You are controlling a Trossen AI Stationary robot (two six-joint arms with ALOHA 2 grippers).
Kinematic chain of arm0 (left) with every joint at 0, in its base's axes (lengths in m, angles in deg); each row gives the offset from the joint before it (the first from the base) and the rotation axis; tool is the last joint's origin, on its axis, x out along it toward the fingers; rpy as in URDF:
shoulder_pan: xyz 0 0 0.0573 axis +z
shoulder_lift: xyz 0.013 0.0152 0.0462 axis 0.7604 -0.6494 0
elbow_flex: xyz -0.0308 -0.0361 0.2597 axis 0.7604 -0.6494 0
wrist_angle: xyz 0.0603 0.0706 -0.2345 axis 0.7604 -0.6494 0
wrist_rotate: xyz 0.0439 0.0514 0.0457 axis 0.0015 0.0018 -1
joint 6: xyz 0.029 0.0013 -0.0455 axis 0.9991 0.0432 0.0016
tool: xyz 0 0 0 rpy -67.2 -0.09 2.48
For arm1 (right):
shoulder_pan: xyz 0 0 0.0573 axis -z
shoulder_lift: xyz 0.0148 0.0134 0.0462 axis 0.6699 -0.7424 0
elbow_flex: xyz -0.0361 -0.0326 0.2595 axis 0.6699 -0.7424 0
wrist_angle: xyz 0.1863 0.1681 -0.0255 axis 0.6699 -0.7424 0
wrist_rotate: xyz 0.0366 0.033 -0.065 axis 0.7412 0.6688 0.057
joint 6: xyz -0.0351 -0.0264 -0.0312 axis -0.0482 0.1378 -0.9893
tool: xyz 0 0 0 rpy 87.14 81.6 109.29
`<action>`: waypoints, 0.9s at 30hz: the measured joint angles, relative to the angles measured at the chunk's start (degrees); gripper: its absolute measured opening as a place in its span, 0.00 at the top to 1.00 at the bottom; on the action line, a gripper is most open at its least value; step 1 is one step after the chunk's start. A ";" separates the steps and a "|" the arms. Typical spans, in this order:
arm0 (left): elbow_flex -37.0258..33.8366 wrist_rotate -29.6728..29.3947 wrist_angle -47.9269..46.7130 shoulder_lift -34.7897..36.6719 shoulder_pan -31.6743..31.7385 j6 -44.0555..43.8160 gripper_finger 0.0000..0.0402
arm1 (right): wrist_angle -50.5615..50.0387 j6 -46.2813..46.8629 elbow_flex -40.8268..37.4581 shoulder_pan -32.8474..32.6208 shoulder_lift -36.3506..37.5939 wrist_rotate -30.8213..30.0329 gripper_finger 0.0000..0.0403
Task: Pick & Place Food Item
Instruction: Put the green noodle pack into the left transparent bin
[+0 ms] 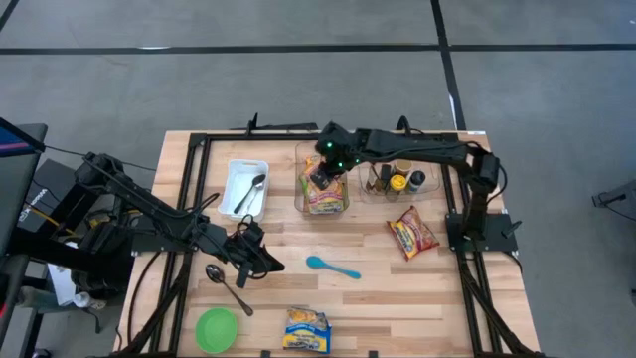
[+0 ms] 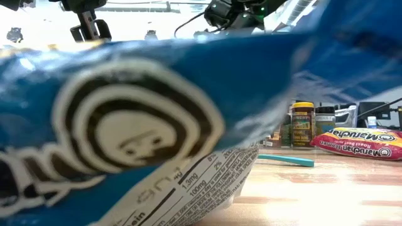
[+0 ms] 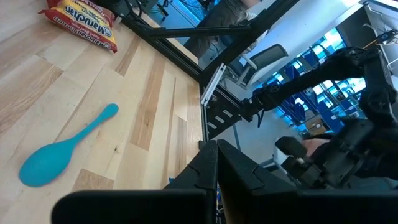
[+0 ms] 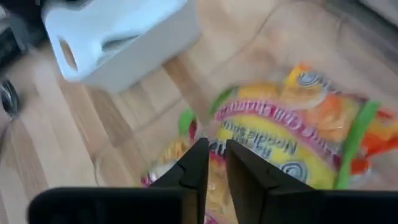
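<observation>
Right claw point(image 4: 213, 163) hangs over the yellow noodle packet point(image 1: 324, 191) lying in the clear bin point(image 1: 301, 159), fingers nearly together; whether it grips the wrapper, I cannot tell. Pick step, probably. Next: close fully, stay over the bin. Left claw point(image 1: 260, 261) shut, idle above the table point(image 1: 437, 298).

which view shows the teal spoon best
The left wrist view: the teal spoon lies whole and large on bare wood. The high view shows it small, mid-table. The low view catches only a thin edge-on strip beside the blue packet. The right wrist view misses it.
</observation>
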 joint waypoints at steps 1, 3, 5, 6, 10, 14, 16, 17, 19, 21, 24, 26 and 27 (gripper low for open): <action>0.00 -0.01 0.02 0.00 0.00 0.01 1.00 | -1.33 -0.35 -0.22 -0.04 -0.18 0.04 0.90; 0.00 -0.02 0.04 0.00 0.00 0.00 1.00 | -1.14 -1.11 -0.19 -0.37 -1.07 0.20 0.94; -0.02 -0.02 0.58 0.00 0.00 0.00 1.00 | -1.03 -1.25 -0.10 -0.97 -2.03 0.09 0.98; -0.02 -0.03 0.73 0.00 0.00 0.01 1.00 | -1.86 -1.24 -0.26 -1.00 -2.30 0.03 0.99; -0.02 -0.04 1.24 0.00 0.07 0.04 1.00 | -1.35 -1.23 -0.17 -1.91 -4.06 0.03 0.98; -0.02 -0.07 1.17 0.00 0.07 0.03 1.00 | -0.24 -1.23 0.01 -2.66 -5.28 0.03 1.00; -0.02 -0.09 1.13 0.00 0.07 0.02 1.00 | -1.81 -1.20 -0.33 -2.72 -5.66 0.05 0.99; -0.02 -0.09 1.13 0.00 0.07 0.02 1.00 | -1.50 -1.22 -0.34 -2.76 -5.74 0.14 0.99; -0.02 -0.17 1.13 0.00 0.07 0.02 1.00 | -0.91 -1.37 -0.07 -3.11 -6.03 1.27 1.00; -0.02 -0.31 1.13 0.00 0.07 0.02 1.00 | -1.02 -2.68 -0.09 -3.46 -6.76 2.97 1.00; -0.02 -0.31 1.13 0.00 0.07 0.02 1.00 | -1.66 -5.47 -0.16 -4.19 -6.76 4.40 1.00; -0.02 -0.30 1.17 0.00 0.07 0.02 1.00 | -1.35 -7.02 -0.16 -4.74 -6.78 4.43 1.00; -0.02 -0.29 1.18 0.00 0.07 0.02 1.00 | -1.54 -7.10 -0.17 -4.93 -6.72 4.54 1.00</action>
